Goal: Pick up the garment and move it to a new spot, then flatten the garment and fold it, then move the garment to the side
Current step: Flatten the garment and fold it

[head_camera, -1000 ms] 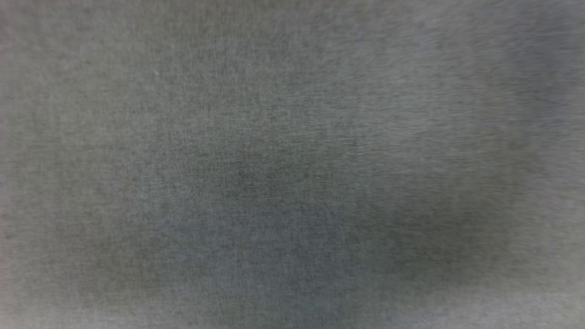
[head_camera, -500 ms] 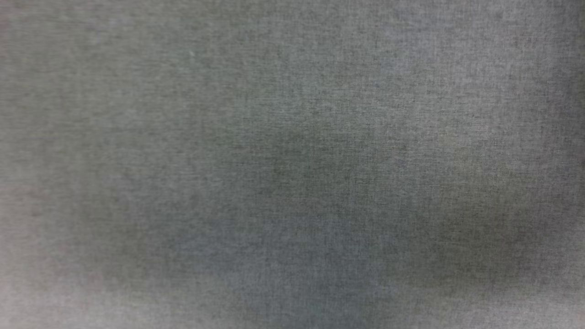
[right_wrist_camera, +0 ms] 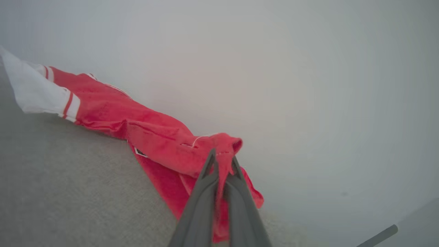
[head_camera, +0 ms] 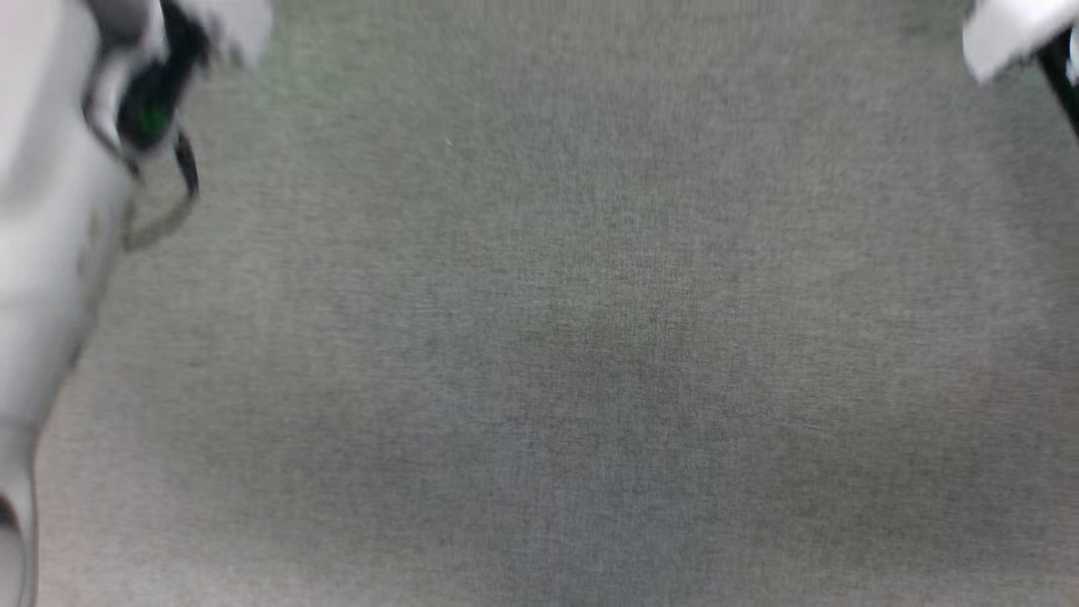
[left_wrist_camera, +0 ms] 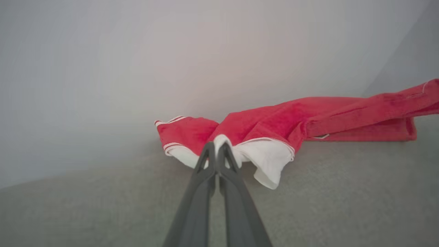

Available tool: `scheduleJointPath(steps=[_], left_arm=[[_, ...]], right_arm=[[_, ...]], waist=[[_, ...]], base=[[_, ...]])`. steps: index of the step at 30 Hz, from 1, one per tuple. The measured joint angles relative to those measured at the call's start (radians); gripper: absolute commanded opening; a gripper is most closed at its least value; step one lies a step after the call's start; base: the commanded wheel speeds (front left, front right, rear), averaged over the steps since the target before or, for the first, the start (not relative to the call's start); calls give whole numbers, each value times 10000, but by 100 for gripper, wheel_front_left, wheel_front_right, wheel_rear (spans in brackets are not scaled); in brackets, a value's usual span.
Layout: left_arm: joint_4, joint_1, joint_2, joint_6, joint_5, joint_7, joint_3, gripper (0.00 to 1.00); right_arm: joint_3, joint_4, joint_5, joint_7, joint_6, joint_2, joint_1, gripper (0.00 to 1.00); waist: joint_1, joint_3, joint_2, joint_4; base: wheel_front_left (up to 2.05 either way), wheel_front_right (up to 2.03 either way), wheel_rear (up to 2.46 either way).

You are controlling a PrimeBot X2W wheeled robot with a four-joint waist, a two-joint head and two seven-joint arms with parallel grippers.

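Observation:
The garment (left_wrist_camera: 274, 120) is a red shirt with white sleeves and striped trim. In the left wrist view it stretches from the middle to the right, low over the grey surface (left_wrist_camera: 325, 192). My left gripper (left_wrist_camera: 216, 145) is shut on a white sleeve fold. In the right wrist view the garment (right_wrist_camera: 154, 137) runs up to the left, and my right gripper (right_wrist_camera: 222, 161) is shut on a bunch of its red cloth. The shirt hangs stretched between both grippers. Its print is hidden.
In the head view the grey woven surface (head_camera: 590, 337) spreads wide, with my pale left forearm (head_camera: 42, 253) at the left edge and a white arm part (head_camera: 1011, 34) at the top right. A pale wall (right_wrist_camera: 274, 68) rises behind. A dark rod (right_wrist_camera: 377, 236) lies low right.
The head view has shifted: the pale left forearm and a white arm part at the top right have come into it. The grey surface itself looks unchanged.

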Motion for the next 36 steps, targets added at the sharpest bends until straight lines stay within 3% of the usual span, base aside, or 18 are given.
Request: scheduleJointPath(steps=[5,10,16,24,36], left_arm=[[-1634,2270,855,318,-685,545,-115,0],[-3864,4541,1785,1419,-1166,671,-144,0],[-6389,7171,3089,2876,-1875,899,-176,0],[-8826,9863,4303,4456,-2767,635,-138,0],[-10264,12745,4943,5799,-4257,207,-261,0]], right_arm=[[523,-1415,1546,746,0,-1034,1830,0],[332,-2886,2458,1336,0,-1969,3917,0],[-376,-4506,2961,2167,0,-2615,6498,0],[-1716,-5914,2917,2974,0,-2594,9518,0],[-2397,-7758,3149,4773,0,-2378,12578,0]], waist=[[-1,-933,0,93],[-1,-1837,0,177],[-1,-2790,0,230],[-1,-3703,0,126],[0,-4287,0,-351]], base=[[0,0,0],[0,0,0],[0,0,0],[0,0,0],[0,0,0]])
